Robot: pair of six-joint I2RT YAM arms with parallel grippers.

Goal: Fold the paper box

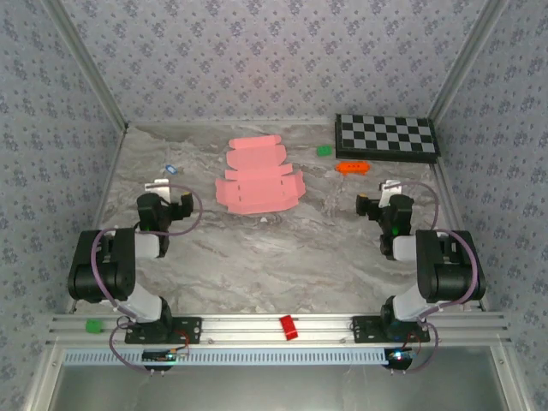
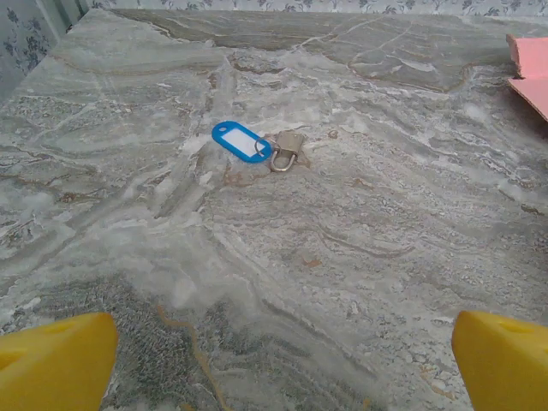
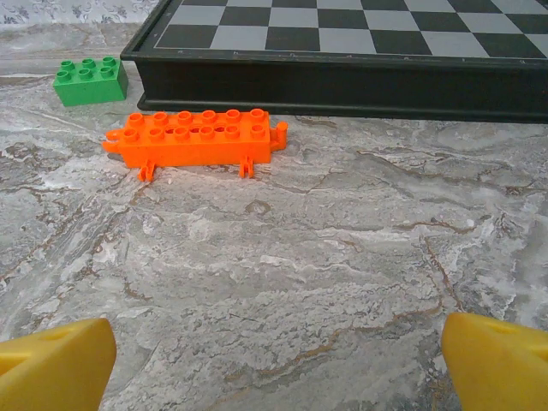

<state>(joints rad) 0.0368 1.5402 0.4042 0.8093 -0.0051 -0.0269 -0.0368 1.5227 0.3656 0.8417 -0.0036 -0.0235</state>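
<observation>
The paper box (image 1: 257, 176) is a flat pink die-cut sheet with flaps, lying unfolded on the marble table at centre back. Its pink edge (image 2: 531, 70) shows at the right border of the left wrist view. My left gripper (image 1: 160, 190) rests at the left, well short of the sheet, open with nothing between its yellow fingertips (image 2: 56, 360). Over on the right, my right gripper (image 1: 390, 190) is also open and empty, its yellow fingertips (image 3: 497, 355) spread wide above bare marble.
A blue key tag with a small padlock (image 2: 257, 145) lies ahead of the left gripper. An orange toy brick (image 3: 195, 137), a green brick (image 3: 88, 80) and a chessboard (image 1: 385, 135) sit back right. A red block (image 1: 288, 327) and a green piece (image 1: 92, 325) rest on the front rail.
</observation>
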